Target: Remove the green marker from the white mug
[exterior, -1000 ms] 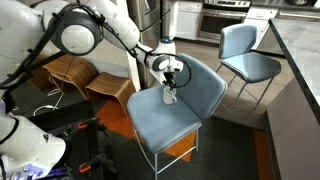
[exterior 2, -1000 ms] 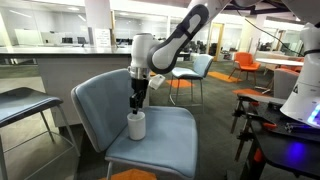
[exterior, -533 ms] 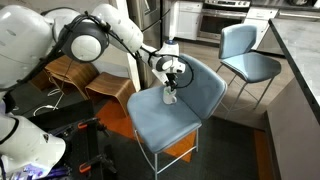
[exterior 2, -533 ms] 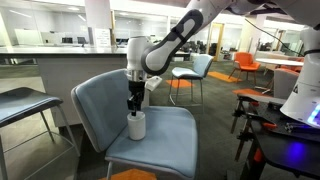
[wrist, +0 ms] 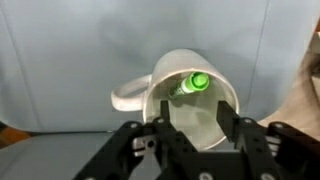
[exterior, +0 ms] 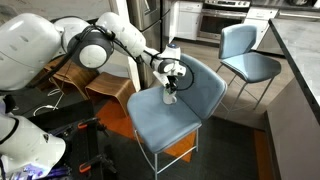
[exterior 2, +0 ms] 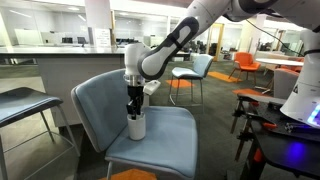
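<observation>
The white mug (exterior 2: 136, 126) stands upright on the blue-grey chair seat (exterior 2: 165, 140); it also shows in an exterior view (exterior: 169, 96). In the wrist view the white mug (wrist: 200, 120) fills the middle, handle to the left. The green marker (wrist: 190, 85) leans inside it, its round green end up near the far rim. My gripper (wrist: 190, 128) is open, its two black fingers straddling the mug's mouth just above the rim, with the marker beyond them and not gripped. In both exterior views my gripper (exterior 2: 134, 106) (exterior: 170, 84) hangs right over the mug.
The chair's curved backrest (exterior 2: 100, 95) rises close behind the mug. A second blue chair (exterior: 243, 55) stands farther back. Wooden chairs (exterior: 85, 80) are behind the arm. Black equipment (exterior 2: 280, 135) stands at the right.
My gripper has lowered a little toward the mug and the arm's elbow has swung over. The mug and marker have not moved.
</observation>
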`<state>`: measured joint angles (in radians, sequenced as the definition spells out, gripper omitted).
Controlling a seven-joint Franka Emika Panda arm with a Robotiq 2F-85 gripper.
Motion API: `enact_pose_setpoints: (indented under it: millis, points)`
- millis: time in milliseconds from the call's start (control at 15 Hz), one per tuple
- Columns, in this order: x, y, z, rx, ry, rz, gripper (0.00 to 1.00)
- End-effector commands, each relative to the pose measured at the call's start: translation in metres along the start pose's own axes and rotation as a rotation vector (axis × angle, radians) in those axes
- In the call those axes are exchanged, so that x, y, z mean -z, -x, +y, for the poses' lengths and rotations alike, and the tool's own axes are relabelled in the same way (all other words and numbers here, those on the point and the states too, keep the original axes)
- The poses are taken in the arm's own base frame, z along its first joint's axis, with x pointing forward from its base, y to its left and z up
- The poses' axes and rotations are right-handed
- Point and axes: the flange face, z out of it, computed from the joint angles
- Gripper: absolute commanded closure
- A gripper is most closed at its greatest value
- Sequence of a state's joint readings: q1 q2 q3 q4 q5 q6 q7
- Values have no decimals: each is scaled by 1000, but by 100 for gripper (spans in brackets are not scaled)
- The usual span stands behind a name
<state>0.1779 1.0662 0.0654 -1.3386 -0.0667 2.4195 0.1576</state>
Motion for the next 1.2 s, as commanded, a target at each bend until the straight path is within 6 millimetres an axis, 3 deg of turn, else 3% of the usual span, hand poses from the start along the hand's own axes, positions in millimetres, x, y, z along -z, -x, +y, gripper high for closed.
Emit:
enact_pose_setpoints:
  millis: [0, 200, 667, 1133]
  points:
    - [-5, -7, 2, -22, -27, -30, 49]
    - [-10, -9, 6, -83, -51, -21, 53]
    - [-13, -16, 19, -201, -84, -1, 50]
    - [-5, -24, 19, -198, -69, 62, 51]
